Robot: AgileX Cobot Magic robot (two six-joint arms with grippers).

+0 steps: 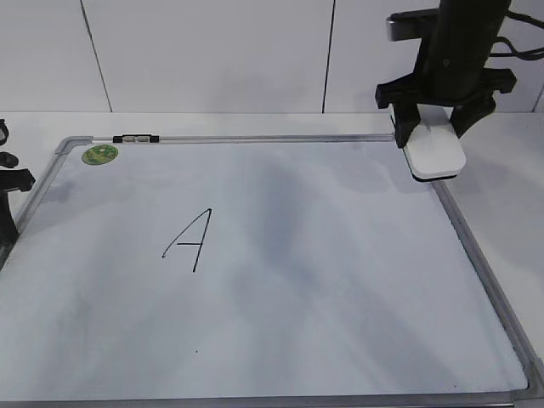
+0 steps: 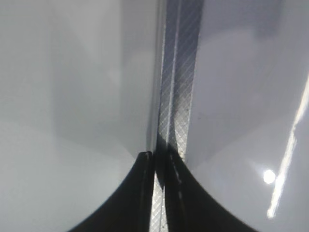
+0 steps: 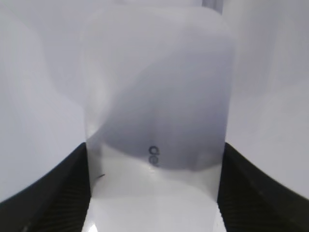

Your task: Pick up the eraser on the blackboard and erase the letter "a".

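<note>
The blackboard (image 1: 297, 280) is a large whiteboard with a grey frame, lying flat. The white eraser (image 1: 435, 155) is at the board's far right corner, over the right frame. My right gripper (image 1: 433, 127) is shut on the eraser, one finger on each long side. The right wrist view shows the eraser (image 3: 154, 121) filling the space between the fingers (image 3: 154, 159), with small grey lettering on top. My left gripper (image 1: 8, 183) is at the board's left edge. In the left wrist view it is shut and empty (image 2: 155, 157) over the frame (image 2: 179, 96). No lowercase "a" is visible.
A tall capital "A" (image 1: 191, 240) is written left of the board's middle. A round green sticker (image 1: 100, 154) sits in the far left corner, and a small black-and-white clip (image 1: 136, 138) lies on the top frame. A white wall stands behind.
</note>
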